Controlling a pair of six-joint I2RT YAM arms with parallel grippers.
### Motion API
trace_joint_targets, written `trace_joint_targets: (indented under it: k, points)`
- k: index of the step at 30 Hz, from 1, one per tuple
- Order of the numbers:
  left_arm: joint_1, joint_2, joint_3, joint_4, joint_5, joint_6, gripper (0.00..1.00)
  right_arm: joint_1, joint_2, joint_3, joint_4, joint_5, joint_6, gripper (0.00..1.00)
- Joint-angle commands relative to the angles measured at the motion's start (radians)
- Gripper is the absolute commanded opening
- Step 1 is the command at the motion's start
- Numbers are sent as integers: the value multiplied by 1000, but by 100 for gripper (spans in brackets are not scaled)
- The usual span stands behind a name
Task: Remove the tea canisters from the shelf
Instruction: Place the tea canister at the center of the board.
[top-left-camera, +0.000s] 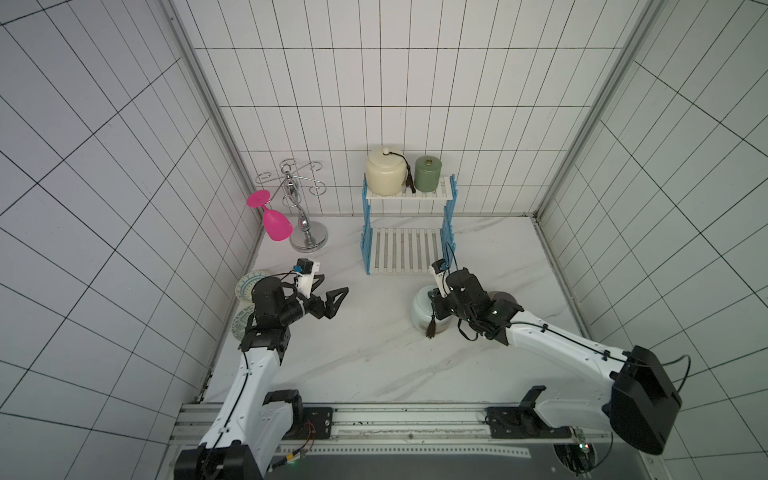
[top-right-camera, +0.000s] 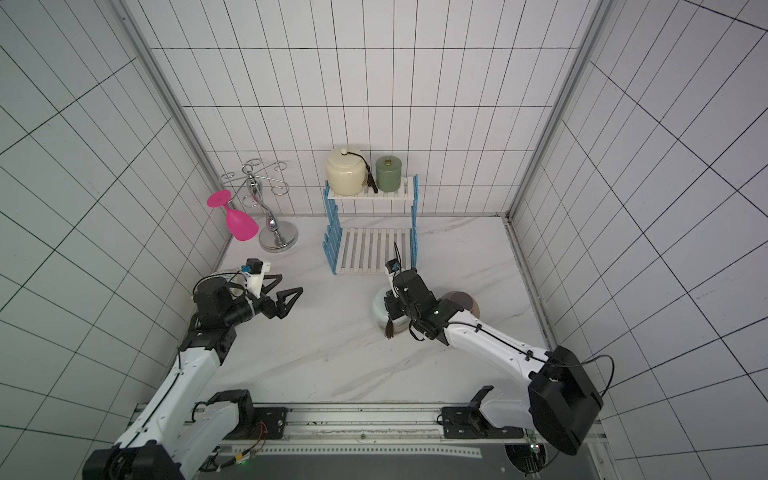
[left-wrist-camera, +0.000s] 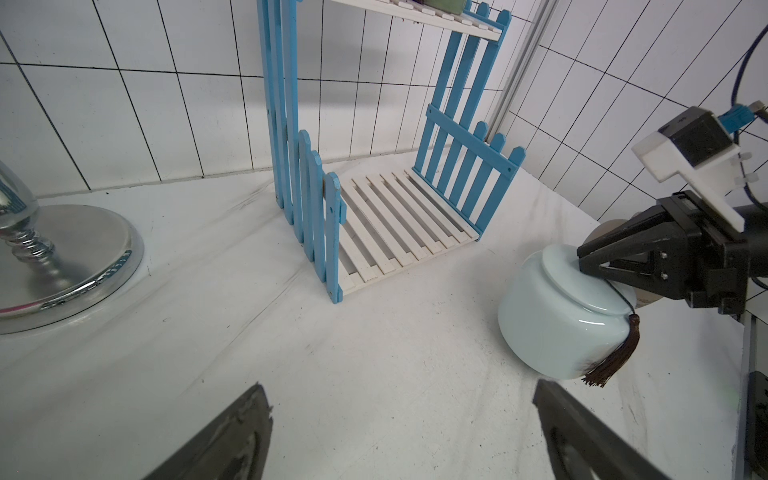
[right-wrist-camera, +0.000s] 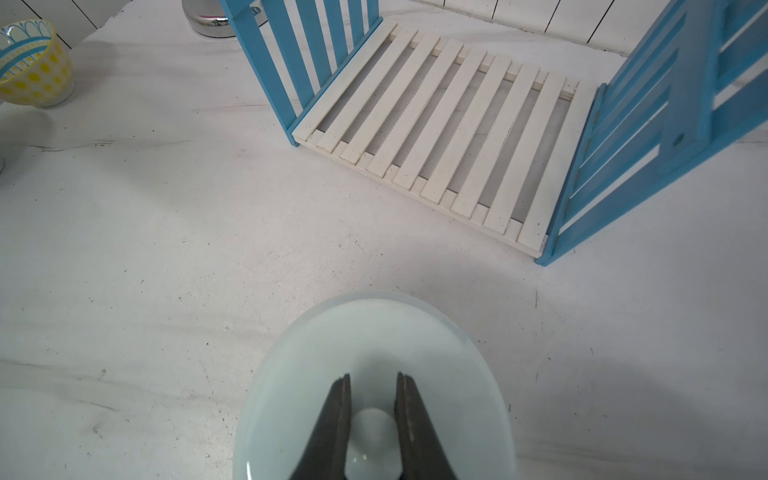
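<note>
**Blue canister (left-wrist-camera: 557, 316) off the shelf (top-left-camera: 405, 249), right jaws on its lid knob (right-wrist-camera: 372, 432).**
The right jaws pinch the knob; the blue canister sits on the table (top-left-camera: 353, 353) before the shelf's front right corner, a tan canister (top-right-camera: 462, 300) just beside it. A cream canister (top-left-camera: 385, 174) and a green canister (top-left-camera: 428, 174) occupy the top tier. The left jaws hang spread wide near the table's left edge.

right tool (right-wrist-camera: 372, 376) pinches knob (right-wrist-camera: 371, 432) of pale blue canister (right-wrist-camera: 374, 332).
</note>
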Motion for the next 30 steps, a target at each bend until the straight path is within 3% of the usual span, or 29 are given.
trace_joint_targets:
  k: [1,11,20,30]
  points:
    - [6,-1,-11,0,6,5,99,5,-62,-19,142,33,17,0]
    - [12,-3,-12,2,8,4,99,6,-49,-66,175,33,40,0]
    - [12,-2,-11,2,8,4,99,9,-89,-55,138,38,48,40]
    - [14,-4,-10,2,12,2,99,9,-117,71,32,51,19,62]
